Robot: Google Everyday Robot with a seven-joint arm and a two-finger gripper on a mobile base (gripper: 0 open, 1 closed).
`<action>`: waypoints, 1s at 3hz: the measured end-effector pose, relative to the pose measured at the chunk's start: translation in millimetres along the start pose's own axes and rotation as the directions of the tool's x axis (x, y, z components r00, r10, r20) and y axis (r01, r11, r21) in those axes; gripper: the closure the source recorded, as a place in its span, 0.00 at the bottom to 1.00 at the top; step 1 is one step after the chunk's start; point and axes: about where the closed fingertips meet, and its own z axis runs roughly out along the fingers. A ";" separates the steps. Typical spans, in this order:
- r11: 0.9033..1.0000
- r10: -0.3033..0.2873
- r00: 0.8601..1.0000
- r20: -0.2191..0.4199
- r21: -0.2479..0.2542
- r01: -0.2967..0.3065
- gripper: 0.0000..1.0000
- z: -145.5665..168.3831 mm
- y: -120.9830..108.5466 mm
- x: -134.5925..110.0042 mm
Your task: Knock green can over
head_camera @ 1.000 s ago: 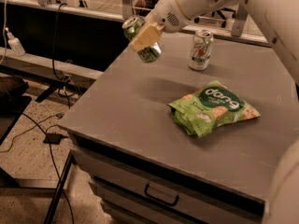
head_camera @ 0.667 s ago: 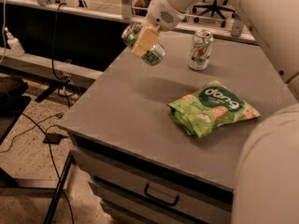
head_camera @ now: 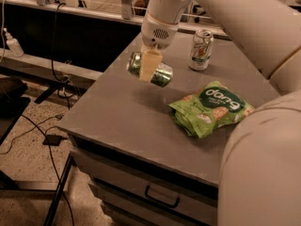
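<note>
Mottling in paler green covers the green can [head_camera: 162, 75], a smooth metal cylinder tipped sideways over the far left of the flat grey table [head_camera: 117, 114]. The cream gripper [head_camera: 150, 70] is clamped across its middle. An upright white can [head_camera: 201, 50] and a crinkled snack bag [head_camera: 211, 108] sit nearby.

- The gripper [head_camera: 149, 70], at upper centre of the frame, clasps the green can [head_camera: 163, 75] sideways above the table [head_camera: 117, 112].
- A snack bag [head_camera: 211, 108] lies at centre right.

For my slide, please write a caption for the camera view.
Tool holds the green can tipped sideways over the table, left of a snack bag.
</note>
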 end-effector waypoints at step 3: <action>0.998 -0.054 0.977 -0.205 0.003 0.056 0.01 51.5 14.5 5.7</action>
